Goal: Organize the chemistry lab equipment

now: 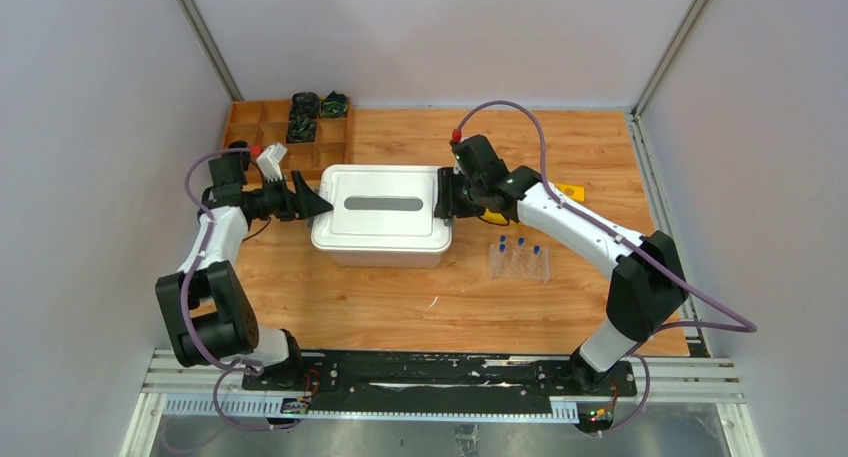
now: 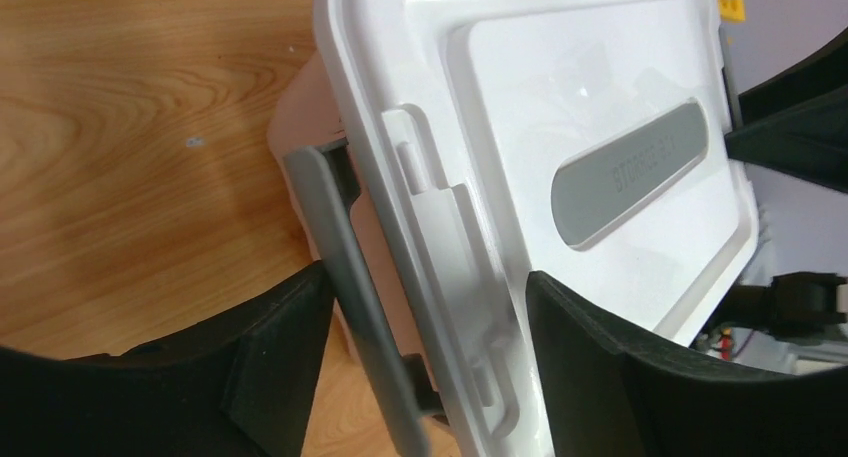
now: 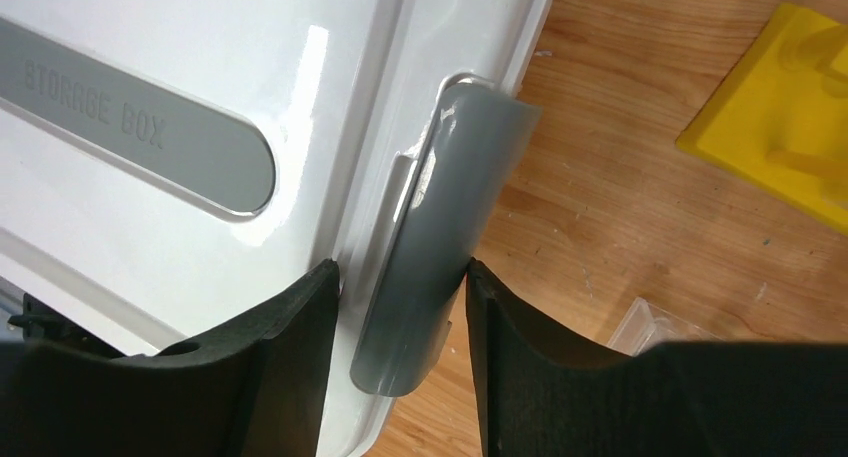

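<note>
above, the tube rack (image 1: 519, 265) is standing near the shut storage box (image 1: 345, 227). left wrist: our left hand (image 2: 428, 282) is gaping wide around the left latch (image 2: 345, 277). right wrist: our right hand (image 3: 402, 272) is hugging the right latch (image 3: 440, 237), grip unclear; uneven pulling risks knocking the rack.

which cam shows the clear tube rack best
Top external: the whole tube rack stands on the table right of the white storage box, four blue caps showing. Right wrist catches only a clear corner at its lower edge, possibly the rack; left wrist shows none of it.
</note>
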{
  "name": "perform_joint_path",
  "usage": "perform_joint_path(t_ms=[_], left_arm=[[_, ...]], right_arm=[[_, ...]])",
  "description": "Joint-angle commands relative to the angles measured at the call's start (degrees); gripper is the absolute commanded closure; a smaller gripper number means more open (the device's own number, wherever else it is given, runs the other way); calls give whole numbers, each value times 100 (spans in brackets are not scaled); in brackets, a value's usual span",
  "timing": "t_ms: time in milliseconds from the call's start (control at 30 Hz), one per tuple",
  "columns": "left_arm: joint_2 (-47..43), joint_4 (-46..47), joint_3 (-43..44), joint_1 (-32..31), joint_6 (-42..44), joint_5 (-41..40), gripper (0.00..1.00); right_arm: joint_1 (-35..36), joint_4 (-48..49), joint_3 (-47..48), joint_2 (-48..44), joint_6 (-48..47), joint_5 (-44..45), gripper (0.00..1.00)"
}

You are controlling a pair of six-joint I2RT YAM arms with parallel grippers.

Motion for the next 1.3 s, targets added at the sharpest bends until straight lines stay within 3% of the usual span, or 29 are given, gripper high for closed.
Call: perform_joint_path(t_ms=[0, 133, 433, 500, 567, 600, 667, 767, 867, 900, 1067, 1200, 1267], left_arm=[[-112, -296, 154, -277, 520, 61, 30], [-137, -406, 209, -387, 646, 12, 41], [-418, -641, 200, -1074, 1087, -1240, 50], [-402, -672, 222, -1183, 1130, -1465, 52], [-395, -720, 282, -1211, 1132, -1558, 52], [-395, -787, 361, -1215, 1129, -1599, 50], [-414, -1007, 669, -1216, 1156, -1745, 26], [-547, -1407, 1202, -1216, 1226, -1939, 1], [-671, -1752, 1780, -1216, 1237, -2144, 0], [-696, -1806, 1943, -1212, 1209, -2183, 0], [-708, -2312, 2752, -1033, 1416, -2807, 0], [-809, -2172, 2474, -326, 1650, -3245, 0], [-823, -1909, 2069, -123, 1858, -3608, 0]], right_arm=[[183, -269, 159, 205, -283, 426, 57], [213, -274, 173, 245, -283, 424, 63], [260, -298, 238, 322, -289, 412, 67], [257, -323, 283, 311, -310, 418, 65], [255, -403, 370, 278, -375, 423, 57], [256, -469, 450, 244, -415, 578, 52], [251, -627, 596, 124, -554, 742, 42], [220, -796, 744, -187, -774, 1031, 29], [131, -850, 743, -624, -999, 1351, 5], [74, -910, 753, -768, -1041, 1411, 1], [-536, -1243, 524, -1601, -1204, 1846, 0], [-2027, -1042, -459, -2638, -990, 1878, 0], [-2790, -849, -933, -3038, -810, 2333, 0]])
